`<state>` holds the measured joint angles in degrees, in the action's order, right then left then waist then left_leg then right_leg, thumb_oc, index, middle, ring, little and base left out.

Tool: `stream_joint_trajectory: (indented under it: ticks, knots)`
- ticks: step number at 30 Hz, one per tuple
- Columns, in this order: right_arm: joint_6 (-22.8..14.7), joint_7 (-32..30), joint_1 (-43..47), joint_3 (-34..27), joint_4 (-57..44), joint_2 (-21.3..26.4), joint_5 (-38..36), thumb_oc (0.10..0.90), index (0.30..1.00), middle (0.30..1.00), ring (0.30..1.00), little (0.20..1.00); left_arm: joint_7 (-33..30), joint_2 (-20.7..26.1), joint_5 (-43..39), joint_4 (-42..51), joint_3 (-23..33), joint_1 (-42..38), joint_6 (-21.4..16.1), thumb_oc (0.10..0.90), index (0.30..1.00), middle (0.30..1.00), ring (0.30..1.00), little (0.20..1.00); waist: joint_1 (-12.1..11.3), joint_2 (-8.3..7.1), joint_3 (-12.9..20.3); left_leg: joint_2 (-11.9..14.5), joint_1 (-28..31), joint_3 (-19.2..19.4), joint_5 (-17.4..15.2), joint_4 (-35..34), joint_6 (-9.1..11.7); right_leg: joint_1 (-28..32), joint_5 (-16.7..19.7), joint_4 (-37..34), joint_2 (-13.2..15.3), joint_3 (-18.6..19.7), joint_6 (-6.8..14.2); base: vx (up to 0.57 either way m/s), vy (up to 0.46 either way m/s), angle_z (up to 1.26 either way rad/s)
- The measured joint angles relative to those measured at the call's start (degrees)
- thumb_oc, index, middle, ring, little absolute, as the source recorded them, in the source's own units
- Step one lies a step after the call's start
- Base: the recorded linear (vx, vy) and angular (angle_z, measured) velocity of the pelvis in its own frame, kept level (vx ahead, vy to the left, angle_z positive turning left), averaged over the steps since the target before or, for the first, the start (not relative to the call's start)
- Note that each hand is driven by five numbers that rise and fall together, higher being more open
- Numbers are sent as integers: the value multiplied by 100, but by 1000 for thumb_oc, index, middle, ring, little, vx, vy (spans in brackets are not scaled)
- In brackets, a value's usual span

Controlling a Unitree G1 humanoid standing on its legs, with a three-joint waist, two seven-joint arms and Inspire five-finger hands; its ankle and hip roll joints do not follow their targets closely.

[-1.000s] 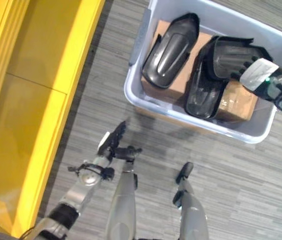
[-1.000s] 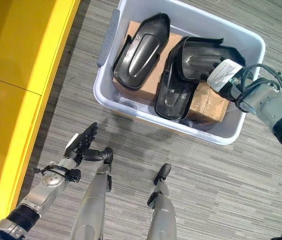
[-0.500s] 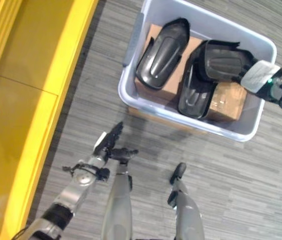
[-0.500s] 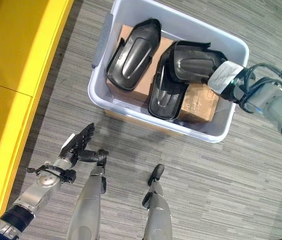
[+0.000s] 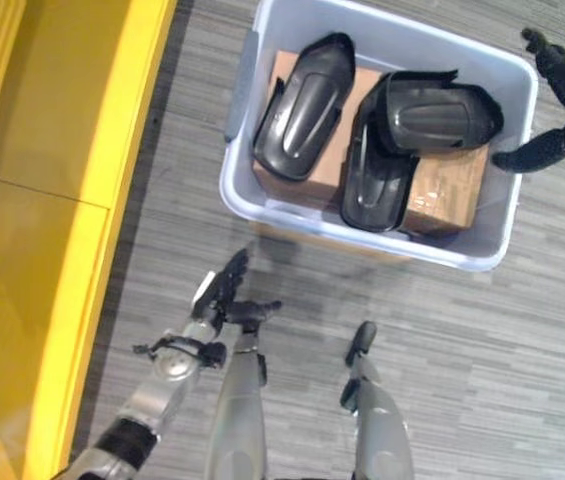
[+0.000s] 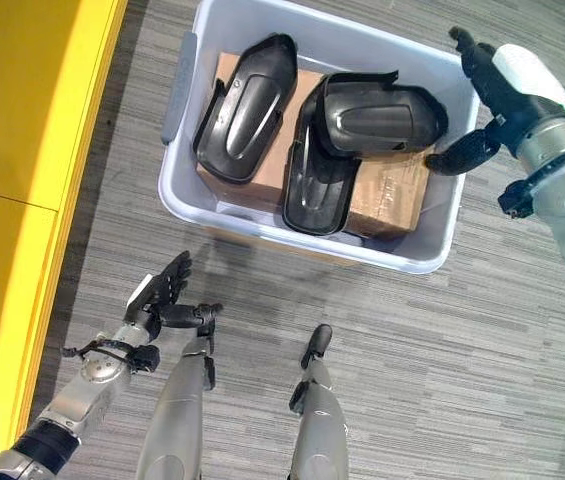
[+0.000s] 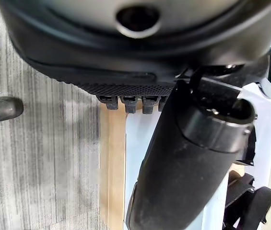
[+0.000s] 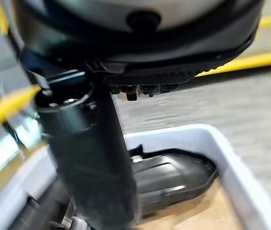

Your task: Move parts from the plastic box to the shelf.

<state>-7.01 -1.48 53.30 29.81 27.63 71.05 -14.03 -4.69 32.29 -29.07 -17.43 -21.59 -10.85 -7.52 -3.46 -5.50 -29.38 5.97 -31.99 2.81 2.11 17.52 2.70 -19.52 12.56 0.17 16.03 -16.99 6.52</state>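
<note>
Right hand (image 6: 507, 85) withdrawn from pale grey plastic box (image 6: 432, 245), fingers spread, empty, black moulded parts (image 6: 372, 115) left inside, left hand (image 6: 162, 295) open, idle.

floor (image 5: 482, 370): grey striped carpet, seen all around the scene
cardboard boxes (image 6: 387, 195): brown, laid flat side by side, pretty much covered from above by dark stuff

Head stereo pair looks straight down — both share plastic box (image 5: 262, 150); wrist cameras very close, facing it.
</note>
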Motion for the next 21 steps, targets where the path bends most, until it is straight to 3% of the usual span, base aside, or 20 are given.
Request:
stream_joint_trajectory:
  ticks: [3, 7, 11, 16, 21]
  knots:
    - [140, 54, -38, 3, 199, -109, -1357, 900, 1000, 1000, 1000, 1000, -3, 11, -48, 16, -8, 10, 2, 900, 1000, 1000, 1000, 1000, 25, -8, -2, 3, -28, -3, -61, 75, -33, -1, -6, 0, -1, 14, -9, 7, -2, -1]
    - [219, 57, -20, 10, 261, -382, -2541, 900, 1000, 1000, 1000, 1000, -113, 23, -240, 56, -17, 3, 7, 900, 1000, 1000, 1000, 1000, 32, -29, -5, 8, -80, -6, -91, 151, -44, -1, 3, -1, -9, 0, 3, 0, 0, 0]
    - [456, 146, 277, 479, 126, -665, -3725, 900, 1000, 1000, 1000, 1000, -127, 240, -430, 262, -78, 15, 123, 900, 1000, 1000, 1000, 1000, 23, -113, -36, 23, -116, -14, -91, 216, -23, 8, 8, 0, -22, -20, 10, 2, 0, 1]
    - [505, 24, 436, 531, 92, -1068, -4251, 900, 1000, 1000, 1000, 1000, -233, 299, -451, 272, -73, 17, 178, 900, 1000, 1000, 1000, 1000, -105, -249, -52, 4, -171, -52, -116, 295, -37, 25, 9, 7, -8, -63, 9, 7, -1, 4]
    - [506, -246, 616, 520, -7, -1508, -4305, 900, 1000, 1000, 1000, 1000, -291, 291, -451, 272, -84, -26, 272, 900, 1000, 1000, 1000, 1000, -149, -343, -55, 1, -211, -127, -127, 327, -35, 51, 11, 7, -14, -102, 6, 2, 2, 5]
